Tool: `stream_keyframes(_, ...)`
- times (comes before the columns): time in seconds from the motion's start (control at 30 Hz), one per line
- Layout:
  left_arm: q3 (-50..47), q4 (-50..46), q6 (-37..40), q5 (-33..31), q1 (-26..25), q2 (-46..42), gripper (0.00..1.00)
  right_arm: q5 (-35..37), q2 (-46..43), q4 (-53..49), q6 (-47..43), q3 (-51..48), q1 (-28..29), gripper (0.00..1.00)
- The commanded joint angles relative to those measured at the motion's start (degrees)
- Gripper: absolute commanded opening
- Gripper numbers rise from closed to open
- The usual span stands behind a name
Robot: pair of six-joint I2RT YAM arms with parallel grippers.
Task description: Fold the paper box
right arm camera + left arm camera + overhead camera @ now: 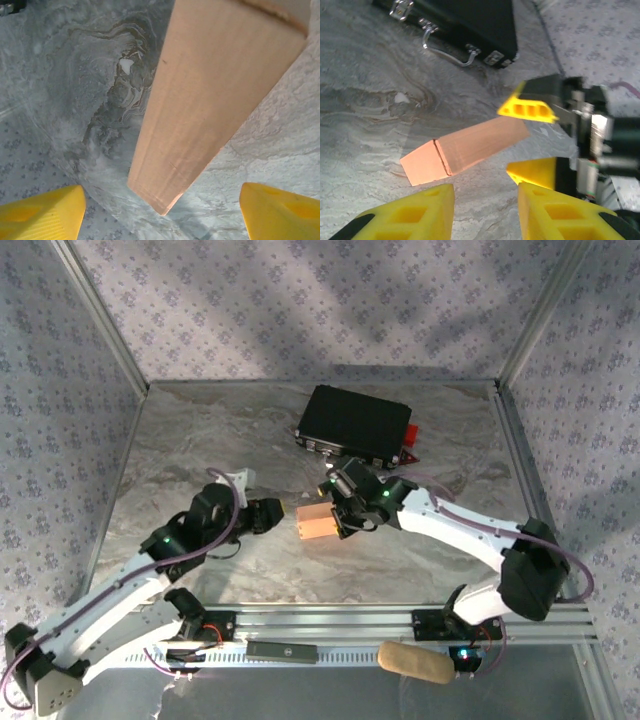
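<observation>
Right claw straddles paper box, gaps either side.

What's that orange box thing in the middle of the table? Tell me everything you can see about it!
The salmon-orange paper box looks like thin, matte cardboard, folded into a long, closed rectangular shape. A seam crosses it near one end, where a flap seems tucked in. It lies on its side near the middle of the grey marbled table. The right gripper straddles its other end with jaws open. Gaps show on both sides, so nothing seems to grip it.
</observation>
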Motion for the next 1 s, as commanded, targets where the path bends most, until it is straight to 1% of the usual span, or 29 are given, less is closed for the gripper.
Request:
stream_keyframes(0.0,-1.1,-1.7,9.2,1.6,-2.6,-7.5,0.37,-2.1,3.0,-4.0,7.1,0.7,0.5,0.84)
stream_keyframes(0.07,-2.1,-1.6,13.8,1.7,-5.0,-12.8,0.37,-1.9,4.3,-2.0,8.5,0.6,0.3,0.84)
stream_keyframes(0.13,-3.0,-2.2,16.8,1.0,-6.7,-17.3,0.37,-1.7,5.7,-1.2,8.5,1.7,-0.1,0.84)
stream_keyframes(0.23,-3.0,-5.0,17.8,0.2,-7.0,-21.6,0.37,-2.4,7.7,-0.6,7.5,3.3,-0.6,0.83)
stream_keyframes(0.3,-2.8,-6.6,17.8,-0.2,-7.0,-22.9,0.36,-3.0,8.6,-0.3,7.5,3.2,-0.7,0.82)
stream_keyframes(0.37,-2.9,-7.3,17.3,-0.7,-7.0,-23.3,0.35,-4.1,9.8,0.9,7.9,2.4,-0.6,0.79)
stream_keyframes(0.43,-2.8,-7.4,17.0,-0.7,-7.0,-22.9,0.35,-4.8,10.7,3.7,7.8,1.3,-0.6,0.72)
stream_keyframes(0.5,-2.5,-7.3,16.9,-0.5,-7.0,-22.2,0.34,-5.3,11.3,5.8,7.5,0.1,-0.6,0.69)
stream_keyframes(0.57,-2.0,-6.9,17.0,-0.2,-7.0,-21.3,0.33,-4.6,11.0,7.8,5.0,-0.6,-0.7,0.65)
stream_keyframes(0.63,-1.7,-6.4,17.3,0.5,-7.0,-20.3,0.33,-3.5,10.2,8.3,1.8,-1.0,-0.8,0.63)
stream_keyframes(0.73,-1.5,-4.9,17.5,1.3,-7.0,-19.0,0.33,-2.1,8.2,11.4,-5.6,-3.0,-1.1,0.61)
stream_keyframes(0.8,-1.3,-4.2,17.6,1.5,-7.1,-18.2,0.32,-1.8,6.2,17.1,-9.5,-6.5,-1.5,0.58)
stream_keyframes(0.9,-1.0,-3.5,17.6,1.8,-7.2,-17.0,0.32,-1.0,2.9,28.3,-13.3,-14.2,-1.7,0.54)
stream_keyframes(0.97,-0.9,-2.9,17.7,1.9,-7.2,-16.5,0.32,0.1,0.5,37.2,-16.1,-19.8,-1.5,0.54)
